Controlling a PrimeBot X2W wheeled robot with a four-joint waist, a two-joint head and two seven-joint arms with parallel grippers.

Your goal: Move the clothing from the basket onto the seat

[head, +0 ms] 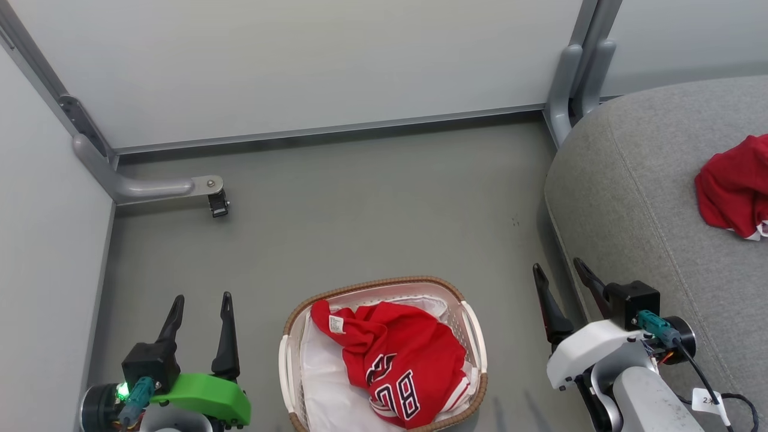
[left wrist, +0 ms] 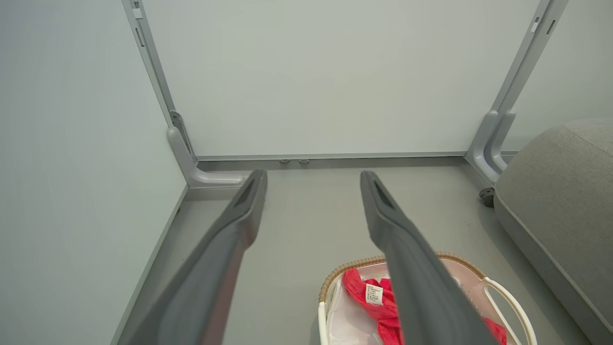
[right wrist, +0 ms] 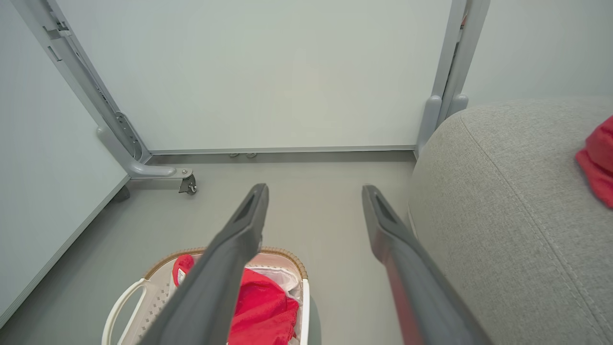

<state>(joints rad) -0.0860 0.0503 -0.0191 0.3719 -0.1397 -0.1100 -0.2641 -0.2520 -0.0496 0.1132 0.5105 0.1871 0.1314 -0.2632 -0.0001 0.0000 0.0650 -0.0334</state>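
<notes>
A bright red jersey with black, white-edged numbers lies crumpled in the oval white basket on the floor, bottom centre of the head view. The jersey and basket also appear low in the left wrist view, and the jersey and basket low in the right wrist view. Another red garment lies on the light grey seat at the right. My left gripper stands open left of the basket. My right gripper stands open between basket and seat. Neither holds anything.
Pale partition panels close off the back and left. A grey support foot with a castor juts out at the back left, and grey posts stand by the seat's far corner. Grey floor stretches beyond the basket.
</notes>
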